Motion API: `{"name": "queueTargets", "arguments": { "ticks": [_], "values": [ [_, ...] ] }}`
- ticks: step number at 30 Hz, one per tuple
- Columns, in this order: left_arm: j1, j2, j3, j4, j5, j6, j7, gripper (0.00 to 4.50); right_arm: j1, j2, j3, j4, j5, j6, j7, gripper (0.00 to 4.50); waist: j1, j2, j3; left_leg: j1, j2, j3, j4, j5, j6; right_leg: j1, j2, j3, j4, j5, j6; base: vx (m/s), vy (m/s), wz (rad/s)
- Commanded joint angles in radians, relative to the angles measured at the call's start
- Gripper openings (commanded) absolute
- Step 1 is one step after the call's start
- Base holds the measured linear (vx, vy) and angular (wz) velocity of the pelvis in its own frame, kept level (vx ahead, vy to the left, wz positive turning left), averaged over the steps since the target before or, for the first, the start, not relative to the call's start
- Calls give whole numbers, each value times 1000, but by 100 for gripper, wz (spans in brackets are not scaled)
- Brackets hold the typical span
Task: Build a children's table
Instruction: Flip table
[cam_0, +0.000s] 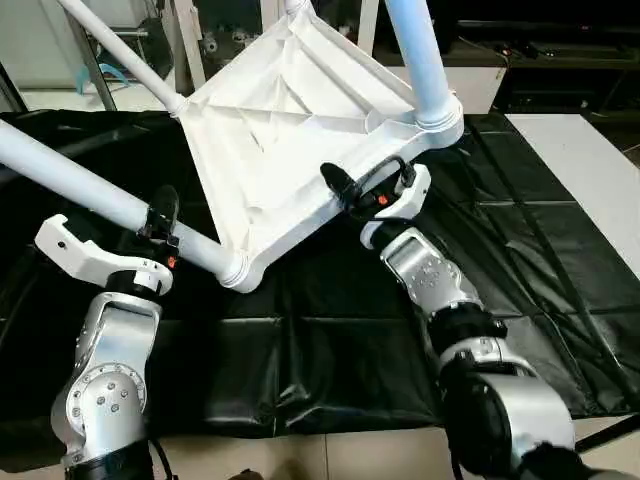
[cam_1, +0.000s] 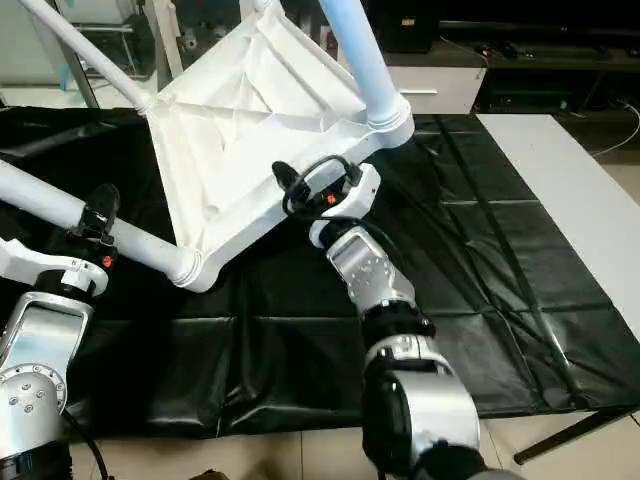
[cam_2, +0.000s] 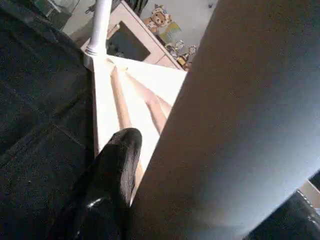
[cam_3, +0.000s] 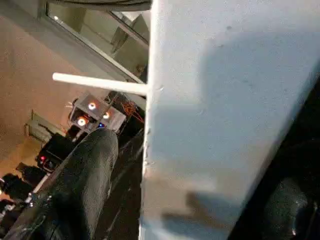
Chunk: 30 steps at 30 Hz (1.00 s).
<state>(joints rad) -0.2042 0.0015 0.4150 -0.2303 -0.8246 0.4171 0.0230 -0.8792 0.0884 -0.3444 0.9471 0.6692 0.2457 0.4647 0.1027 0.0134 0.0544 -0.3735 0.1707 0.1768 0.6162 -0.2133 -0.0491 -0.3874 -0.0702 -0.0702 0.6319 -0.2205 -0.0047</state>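
Upside down on the black-covered work table (cam_0: 330, 340): the white tabletop (cam_0: 290, 140), ribbed underside up and tilted, its near corner socket (cam_0: 238, 270) low against the black cover; landmark for everything below.

From that near socket, 1 white leg (cam_0: 90, 180) running out toward the left edge of the head view, seated in the socket; clamped around this leg, just beside the socket, the left gripper (cam_0: 160, 225), 1 black finger (cam_2: 112, 180) lying along the tube in the left wrist view and the second at the tube's far side, jaws apart by the width of the leg and closed on it.

From the tabletop's right corner socket (cam_0: 437, 125), a second leg (cam_0: 418, 55) rising steeply toward the top of the head view; from the left corner (cam_0: 180, 103), a third leg (cam_0: 115, 50) slanting up and away to the left.

At the tabletop's near right edge, between the near socket and the right socket: the right gripper (cam_0: 365, 185), black fingers (cam_0: 338, 183) straddling the white rim; in the right wrist view the white edge (cam_3: 210, 115) standing between 2 dark fingers, 1 on each side; jaws apart around the rim, contact with it not clear enough to call a grip.

Beyond the tabletop, past the far edge of the work table: white furniture frames and a low cabinet on a pale floor.
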Motion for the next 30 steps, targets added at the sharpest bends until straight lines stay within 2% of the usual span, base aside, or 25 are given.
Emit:
{"name": "queueTargets", "arguments": {
  "ticks": [1,2,3,5,7,9,12,13,21,22,25,26,28,29,30],
  "values": [
    [2,-15,-25,2,-24,3,-27,236,-27,2,-13,15,16,-14,3,340,2,8,-72,13,62,-20,-69,-8,42,45,-81,52,-48,91,-266,0,0,0],
    [1,-15,-25,3,-23,3,-27,236,-29,1,-15,18,16,-14,4,340,1,6,-72,12,62,-19,-69,-7,44,45,-80,52,-48,93,-266,0,0,0],
    [0,-15,-26,4,-23,2,-27,236,-30,0,-14,20,14,-15,5,317,2,6,-73,12,62,-20,-69,-5,46,46,-81,52,-48,95,-267,0,0,0],
    [-1,-16,-26,5,-22,1,-27,235,-30,-2,-15,23,11,-16,7,307,3,10,-73,13,62,-20,-68,-4,48,46,-81,51,-47,97,-268,0,0,0],
    [-2,-17,-26,5,-22,0,-27,234,-32,-3,-18,27,9,-17,9,286,3,7,-73,12,62,-20,-68,-5,49,46,-80,51,-47,100,-270,0,0,0],
    [-5,-17,-27,10,-22,-3,-28,234,-38,-6,-28,38,3,-22,15,264,4,9,-74,13,63,-20,-68,-5,48,46,-80,51,-46,101,-271,0,0,0],
    [-7,-18,-28,14,-21,-5,-32,234,-45,-8,-37,53,-4,-31,23,253,4,9,-74,13,62,-19,-68,-10,46,46,-80,51,-47,98,-275,0,0,0],
    [-7,-19,-27,14,-20,-5,-32,234,-45,-9,-38,54,-6,-33,23,232,4,9,-74,13,63,-20,-67,-9,47,46,-80,51,-47,100,-274,0,0,0],
    [-5,-24,-24,14,-19,-9,-29,233,-45,-13,-40,57,-17,-44,23,215,6,8,-74,13,63,-19,-67,-4,53,46,-80,51,-46,101,-275,0,0,0],
    [-6,-26,-19,17,-9,-15,-13,289,-45,-13,-36,56,-23,-49,25,214,6,7,-75,13,63,-20,-66,0,53,46,-80,50,-46,104,-275,0,0,0],
    [-8,-32,-2,26,-14,-22,4,309,-43,-13,-22,35,-51,-71,24,213,7,7,-75,12,63,-19,-66,1,49,46,-82,51,-45,103,-280,0,0,0],
    [-6,-32,0,26,-15,-24,3,309,-42,-15,-18,23,-60,-81,21,213,6,2,-76,11,62,-18,-64,9,51,47,-80,51,-45,112,-282,0,0,0],
    [-3,-32,0,23,-14,-26,3,338,-39,-18,-15,6,-67,-93,16,210,8,-1,-85,7,59,-20,-55,77,83,47,-80,51,-34,186,-280,0,0,0],
    [-1,-33,0,22,-14,-26,2,346,-38,-18,-15,1,-68,-95,15,209,9,0,-85,6,58,-19,-53,91,94,45,-80,51,-33,200,-283,0,0,0],
    [0,-32,-1,21,-9,-29,3,349,-38,-23,-18,-14,-68,-105,6,209,8,-4,-84,1,58,-18,-49,105,114,43,-78,51,-31,214,-287,0,0,0]
  ]
}}
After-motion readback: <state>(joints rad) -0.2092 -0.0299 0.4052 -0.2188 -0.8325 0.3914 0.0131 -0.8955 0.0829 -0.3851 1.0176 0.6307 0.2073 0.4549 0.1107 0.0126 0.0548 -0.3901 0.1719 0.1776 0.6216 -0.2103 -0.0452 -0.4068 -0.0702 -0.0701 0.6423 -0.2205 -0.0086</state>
